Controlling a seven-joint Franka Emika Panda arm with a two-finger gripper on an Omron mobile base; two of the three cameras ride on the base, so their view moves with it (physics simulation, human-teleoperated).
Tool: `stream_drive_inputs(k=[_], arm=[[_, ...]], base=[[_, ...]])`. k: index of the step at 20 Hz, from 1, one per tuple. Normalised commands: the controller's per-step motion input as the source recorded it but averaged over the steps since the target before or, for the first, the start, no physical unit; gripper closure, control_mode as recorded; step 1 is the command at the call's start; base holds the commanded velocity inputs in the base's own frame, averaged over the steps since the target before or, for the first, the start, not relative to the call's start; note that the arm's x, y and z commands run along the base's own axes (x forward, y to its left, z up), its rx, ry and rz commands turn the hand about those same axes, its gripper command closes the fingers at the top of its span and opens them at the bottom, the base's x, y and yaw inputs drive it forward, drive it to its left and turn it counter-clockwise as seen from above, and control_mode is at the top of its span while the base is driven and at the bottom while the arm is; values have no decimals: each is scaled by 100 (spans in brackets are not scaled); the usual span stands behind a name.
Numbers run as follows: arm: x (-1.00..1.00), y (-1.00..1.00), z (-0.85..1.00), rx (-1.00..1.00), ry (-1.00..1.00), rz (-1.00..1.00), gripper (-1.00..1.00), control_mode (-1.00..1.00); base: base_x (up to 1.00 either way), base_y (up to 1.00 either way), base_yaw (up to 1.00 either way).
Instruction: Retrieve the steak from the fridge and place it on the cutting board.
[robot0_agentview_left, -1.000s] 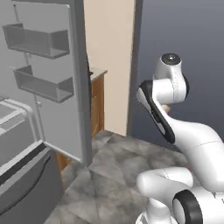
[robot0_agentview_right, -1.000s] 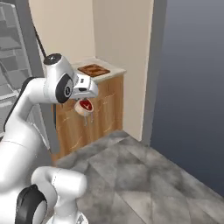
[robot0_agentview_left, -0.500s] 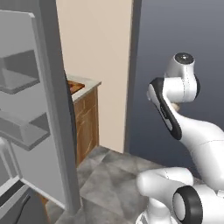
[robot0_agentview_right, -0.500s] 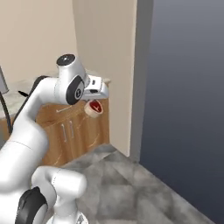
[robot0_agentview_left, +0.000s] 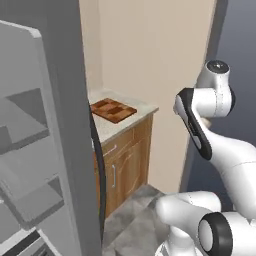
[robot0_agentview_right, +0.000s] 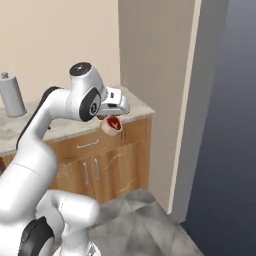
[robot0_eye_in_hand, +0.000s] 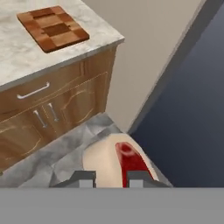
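The gripper (robot0_agentview_right: 112, 121) clamps the steak (robot0_agentview_right: 112, 124) between its fingers, holding the red, pale-rimmed meat in the air in front of the wooden cabinet (robot0_agentview_right: 95, 162), below the edge of the marbled countertop (robot0_eye_in_hand: 26, 52). The checkered cutting board (robot0_eye_in_hand: 53, 28) lies flat on that countertop, near its corner, well apart from the steak. The open fridge door (robot0_agentview_left: 47, 150), with its grey bins and black handle, stands beside the countertop. A grey canister (robot0_agentview_right: 12, 95) stands on the countertop, well apart from the gripper.
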Motion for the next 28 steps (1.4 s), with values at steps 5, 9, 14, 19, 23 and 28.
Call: stream_drive_inputs(k=[5,9,14,19,23,28], arm=[[0,0,0,0,0,0,100,100],[0,0,0,0,0,0,100,100],[0,0,0,0,0,0,100,100],[0,0,0,0,0,0,100,100],[0,0,0,0,0,0,100,100],[72,-13,-26,0,0,9,100,-100]], base=[[75,-67,50],[92,-19,43],[65,33,31],[62,15,20],[71,0,4],[0,0,0]])
